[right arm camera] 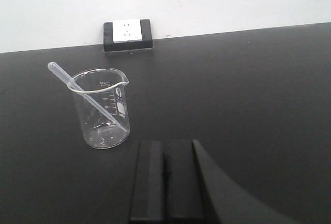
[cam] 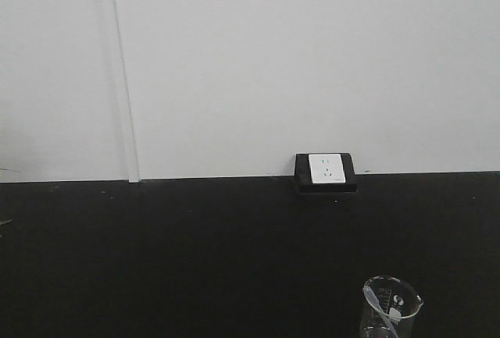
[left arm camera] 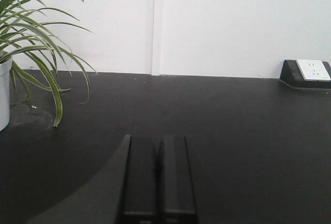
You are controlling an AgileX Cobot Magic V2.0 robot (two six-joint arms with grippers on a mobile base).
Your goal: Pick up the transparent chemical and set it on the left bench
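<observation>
1. Far left, a spiky green plant (left arm camera: 31, 38) in a white pot (left arm camera: 3, 97) stands on the black worktop (cam: 156, 260), well apart from everything else and no obstacle to the grasp.
2. The left gripper (left arm camera: 158, 146) sits low over bare worktop with its jaws pressed together, holding nothing. It looks best left parked where it is.
3. The wall socket (cam: 326, 169) sits at the far edge against the white wall, which marks this as the pick-up surface. The left bench is not in view in any picture.
4. The transparent chemical (right arm camera: 101, 107) stands upright near the front edge, right of centre, its dropper (right arm camera: 88, 97) leaning out over the left rim, pouring lip to the right.
5. The right gripper (right arm camera: 164, 151) is near the beaker, just to its right and nearer, jaws together and empty. The step in hand seems to be the approach:
   - part the jaws wide first;
   - shift left to centre on the glass;
   - take it around the wall below the rim, clear of the dropper;
   - close gently, since smooth glass can slip or tip;
   - lift straight up.
</observation>
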